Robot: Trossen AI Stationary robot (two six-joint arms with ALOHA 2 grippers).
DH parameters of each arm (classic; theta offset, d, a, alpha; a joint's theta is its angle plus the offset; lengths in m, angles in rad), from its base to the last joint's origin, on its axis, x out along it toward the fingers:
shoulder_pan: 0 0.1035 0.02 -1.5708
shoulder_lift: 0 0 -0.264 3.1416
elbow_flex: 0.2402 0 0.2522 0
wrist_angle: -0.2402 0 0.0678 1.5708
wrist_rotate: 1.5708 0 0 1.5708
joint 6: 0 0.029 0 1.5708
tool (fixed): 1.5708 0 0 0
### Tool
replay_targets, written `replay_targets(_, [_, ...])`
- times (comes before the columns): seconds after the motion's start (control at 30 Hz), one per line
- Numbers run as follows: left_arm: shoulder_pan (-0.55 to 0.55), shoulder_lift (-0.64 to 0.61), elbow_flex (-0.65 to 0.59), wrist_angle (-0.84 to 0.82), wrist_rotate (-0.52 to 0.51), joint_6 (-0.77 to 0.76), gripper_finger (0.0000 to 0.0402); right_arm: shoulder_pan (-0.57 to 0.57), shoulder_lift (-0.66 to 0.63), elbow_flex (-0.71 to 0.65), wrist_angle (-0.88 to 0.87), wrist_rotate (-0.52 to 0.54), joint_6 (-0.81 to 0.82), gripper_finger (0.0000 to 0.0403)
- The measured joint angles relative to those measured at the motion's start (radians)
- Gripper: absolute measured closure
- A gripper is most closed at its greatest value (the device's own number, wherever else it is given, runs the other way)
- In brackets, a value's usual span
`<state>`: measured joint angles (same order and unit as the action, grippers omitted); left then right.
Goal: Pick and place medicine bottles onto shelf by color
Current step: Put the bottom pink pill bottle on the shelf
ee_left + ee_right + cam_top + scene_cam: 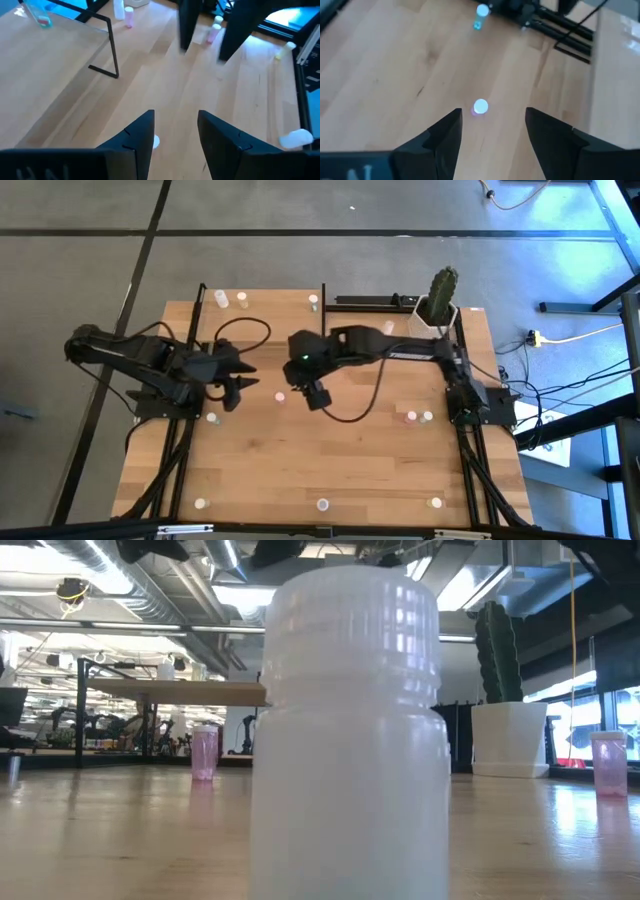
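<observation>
Right gripper: hung over the middle of the table, fingers spread wide and holding nothing. In the right wrist view its two dark fingers stood well apart, with a pink bottle upright on the wood between and just ahead of them, touched by neither. From above, that bottle stood just beside the gripper, on its left.

Left gripper: hung over the left part of the table, near the shelf. Fingers stood partly apart with bare wood in the gap and nothing held; a pale bottle showed low beside one finger, contact not determinable.

Medicine bottles, remainder: several on the shelf board at the far edge, among them one white and one pale; a pair at the right; three along the near edge, the middle one white, which filled the low view; one by the left arm's base.

Shelf: light-wood board with thin black posts, at the table's far left.

Cactus: in a white pot, far right corner.
</observation>
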<state>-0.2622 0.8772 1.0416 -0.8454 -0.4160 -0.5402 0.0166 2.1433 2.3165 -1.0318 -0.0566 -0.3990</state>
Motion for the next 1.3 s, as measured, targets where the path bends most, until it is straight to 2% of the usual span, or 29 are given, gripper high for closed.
replay_targets(0.33, [-0.046, -0.002, 0.0, -0.002, 0.001, -0.033, 0.0259, 0.0, 0.17, 0.0, 0.051, 0.0, -0.052, 0.0183])
replay_targets(0.63, [-0.055, -0.002, 0.0, -0.003, 0.001, -0.036, 0.0259, 0.0, 0.27, 0.0, 0.117, 0.001, -0.126, 0.0183])
replay_targets(0.9, [-0.055, -0.002, 0.0, -0.006, 0.001, -0.04, 0.0259, -0.004, 0.312, -0.001, 0.18, 0.0, -0.137, 0.0183])
replay_targets(1.1, [-0.055, -0.002, 0.0, -0.017, 0.002, -0.06, 0.0259, -0.02, 0.32, -0.001, 0.208, -0.065, -0.132, 0.0183])
replay_targets(1.3, [-0.055, -0.002, 0.0, -0.018, 0.002, -0.06, 0.0259, -0.045, 0.32, -0.001, 0.205, -0.081, -0.117, 0.0183])
